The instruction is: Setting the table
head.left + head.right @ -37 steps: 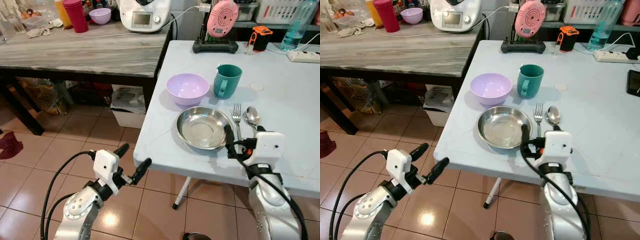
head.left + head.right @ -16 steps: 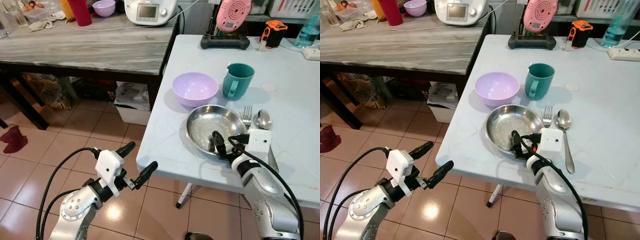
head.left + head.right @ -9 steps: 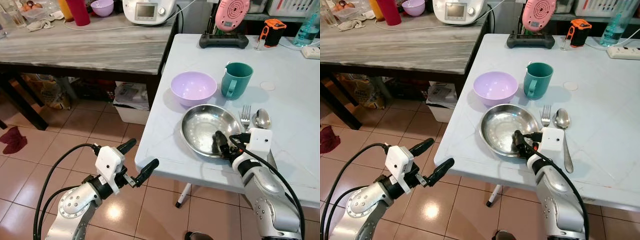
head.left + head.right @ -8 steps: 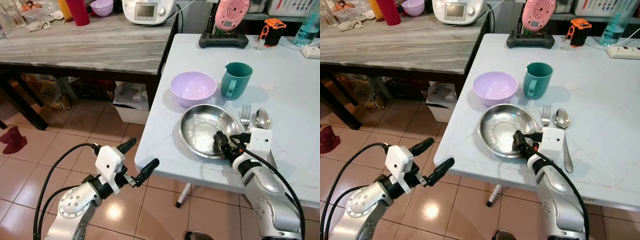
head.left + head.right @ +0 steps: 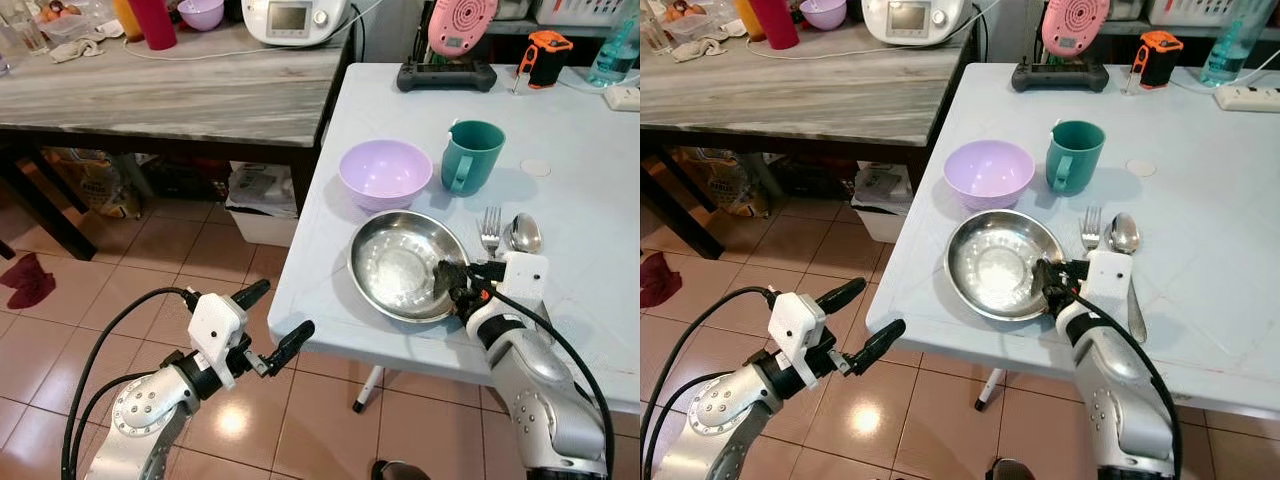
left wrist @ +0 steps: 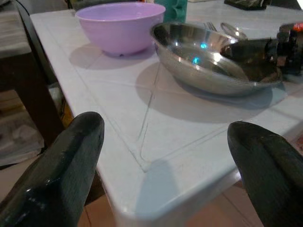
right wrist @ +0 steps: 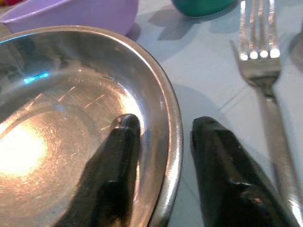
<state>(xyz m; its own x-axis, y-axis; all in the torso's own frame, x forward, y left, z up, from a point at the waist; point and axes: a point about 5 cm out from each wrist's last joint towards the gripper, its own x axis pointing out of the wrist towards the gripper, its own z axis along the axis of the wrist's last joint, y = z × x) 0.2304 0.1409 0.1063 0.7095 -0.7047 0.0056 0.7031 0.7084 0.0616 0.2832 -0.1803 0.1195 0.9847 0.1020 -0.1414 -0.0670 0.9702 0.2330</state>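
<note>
Right claw (image 7: 161, 182) astride steel dish (image 7: 57, 118) rim, near table edge (image 5: 350, 345).

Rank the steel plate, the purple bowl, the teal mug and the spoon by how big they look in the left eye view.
1. steel plate, clearly widest.
2. purple bowl.
3. teal mug and spoon: unsure, since the right gripper, straddling the plate's rim, hides much of the spoon's handle.
</note>
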